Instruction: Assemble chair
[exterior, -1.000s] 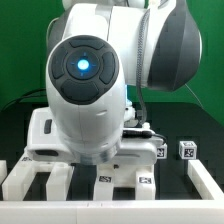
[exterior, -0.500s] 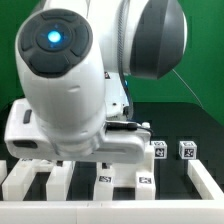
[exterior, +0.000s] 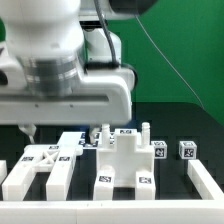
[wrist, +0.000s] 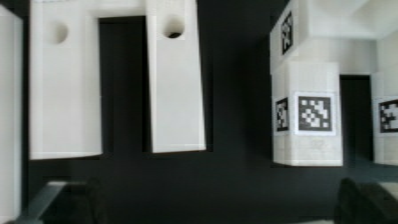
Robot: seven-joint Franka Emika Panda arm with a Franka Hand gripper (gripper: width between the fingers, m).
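My gripper [wrist: 210,205] hangs over the chair parts [exterior: 125,160] w/ fingers apart, nothing between. Two leg bars [wrist: 175,85] lie side by side, tagged block [wrist: 306,110] near. Rec.: centre on one bar, span its narrow width, descend straight.

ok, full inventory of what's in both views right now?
block with posts: 1, white, tagged, centre of the exterior view
small cubes: 2, white, tagged, side by side toward the exterior view's right
flat tagged pieces: white, on the exterior view's left; count unclear
edge bar: 1, white, at the exterior view's right edge
long bars: 2, white, parallel, a hole near one end of each, wrist view
table: 1, black, under everything
backdrop: 1, green, behind
arm: 1, white, fills the upper exterior view
gripper: 1, dark fingertips apart, nothing between them
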